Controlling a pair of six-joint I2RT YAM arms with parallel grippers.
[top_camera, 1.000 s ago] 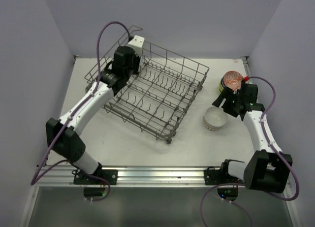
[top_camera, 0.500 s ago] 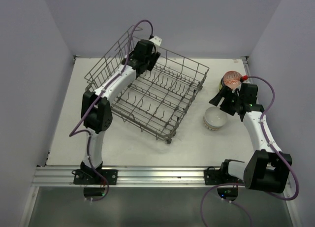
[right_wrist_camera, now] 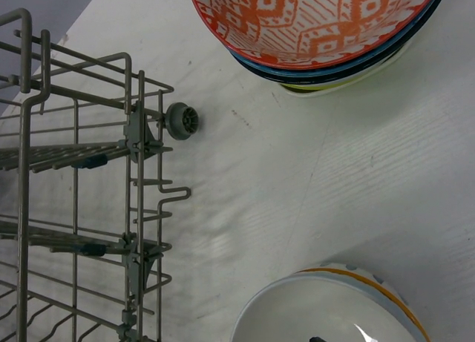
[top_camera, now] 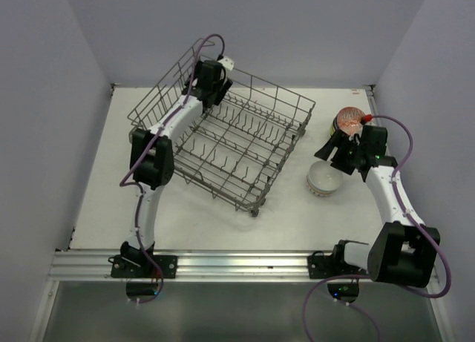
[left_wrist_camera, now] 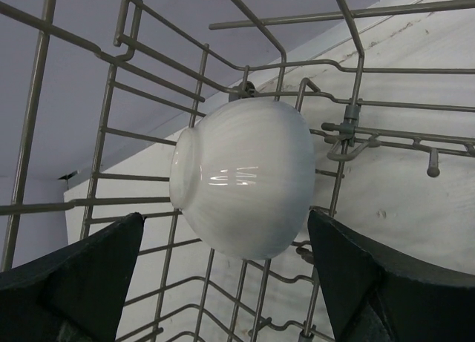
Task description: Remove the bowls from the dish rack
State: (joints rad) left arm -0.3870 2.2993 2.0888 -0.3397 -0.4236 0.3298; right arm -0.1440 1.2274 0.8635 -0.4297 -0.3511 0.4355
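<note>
A white ribbed bowl (left_wrist_camera: 245,175) lies on its side against the wires of the dish rack (left_wrist_camera: 111,112), at its far corner. My left gripper (left_wrist_camera: 225,238) is open, its dark fingers (left_wrist_camera: 74,283) either side of that bowl and short of it. From above, the left gripper (top_camera: 210,81) hangs over the far left corner of the dish rack (top_camera: 230,142), and the arm hides the bowl. My right gripper (top_camera: 332,145) hovers open and empty between a bowl stack (top_camera: 349,121) and a white bowl (top_camera: 324,179) on the table.
The stack has a red-patterned bowl (right_wrist_camera: 319,23) on top, over blue and yellow-green ones. An orange-rimmed white bowl (right_wrist_camera: 334,305) sits just below the right wrist camera. A rack wheel (right_wrist_camera: 182,121) and the rack's right end (right_wrist_camera: 74,171) stand left of it. Walls close in on three sides.
My left arm moved lower over the rack's far corner, and its jaws went from shut to wide open. The right arm barely moved.
</note>
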